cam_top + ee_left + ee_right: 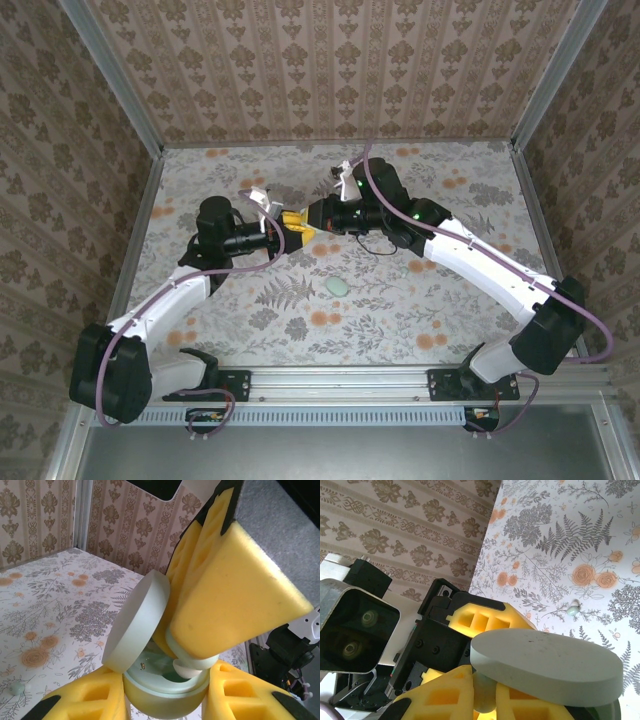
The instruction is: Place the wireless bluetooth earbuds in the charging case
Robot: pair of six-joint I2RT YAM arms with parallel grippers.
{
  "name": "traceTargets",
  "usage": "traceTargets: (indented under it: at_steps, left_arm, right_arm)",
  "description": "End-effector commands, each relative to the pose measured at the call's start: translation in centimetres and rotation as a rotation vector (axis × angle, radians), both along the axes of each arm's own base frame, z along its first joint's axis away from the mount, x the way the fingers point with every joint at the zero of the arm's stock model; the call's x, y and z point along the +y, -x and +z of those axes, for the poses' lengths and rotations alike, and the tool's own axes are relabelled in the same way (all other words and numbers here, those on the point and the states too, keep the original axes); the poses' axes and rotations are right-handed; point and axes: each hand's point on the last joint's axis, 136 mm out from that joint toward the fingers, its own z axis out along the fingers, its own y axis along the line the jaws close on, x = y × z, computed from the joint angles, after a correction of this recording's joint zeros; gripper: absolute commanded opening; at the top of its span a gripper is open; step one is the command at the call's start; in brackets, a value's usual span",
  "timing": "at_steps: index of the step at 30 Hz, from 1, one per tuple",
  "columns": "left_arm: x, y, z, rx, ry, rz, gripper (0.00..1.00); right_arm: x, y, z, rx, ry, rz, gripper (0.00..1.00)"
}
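Left claw (166,706) is clenched on the charging case (150,694), holding it up off the surface (450,310) with its yellow foam fingers pressed to either side of the round mint body. The lid (137,622) stands swung open, tilted back to one side, so the wells inside are exposed.

Right claw (482,702) meets it from the opposite side and is clenched on one earbud (186,669), a pale rounded piece pinched between its foam tips. In the left wrist view that earbud sits right at the mouth of the case, its lower part just inside the rim; whether it has seated in its well I cannot tell, as the foam hides most of it.

By my reckoning the task is roughly at its midpoint, or a little short of it. The case is open and presented, and the first earbud is being pushed home but has not been let go. A small mint piece (by the look of it, the second earbud (338,287)) lies on the surface, well apart from both claws and nearer the arm bases. That one is untouched and has yet to be fetched and inserted.
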Motion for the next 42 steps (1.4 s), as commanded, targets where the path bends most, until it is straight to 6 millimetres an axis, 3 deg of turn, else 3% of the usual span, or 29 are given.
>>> traceTargets:
  at_steps: [1,16,28,35,42]
  left_arm:
    - [-0.4,0.2,2.1,-0.085,0.027,-0.028,0.10]
    - [-0.3,0.3,2.2,-0.081,0.028,-0.032,0.10]
    - [-0.4,0.8,2.2,-0.125,0.020,-0.048,0.11]
    - [-0.4,0.8,2.2,-0.132,0.018,-0.047,0.11]
    - [-0.3,0.9,2.2,-0.131,0.016,-0.046,0.11]
  right_arm:
    - [-0.2,0.9,-1.2,0.031,0.059,0.035,0.15]
    - [-0.8,-0.1,-2.2,0.007,0.145,0.009,0.18]
    - [1.1,0.7,-0.4,-0.027,0.045,0.113,0.10]
    - [-0.3,0.6,-2.0,-0.019,0.143,0.077,0.12]
    - [-1.8,0.6,-3.2,-0.018,0.235,0.045,0.20]
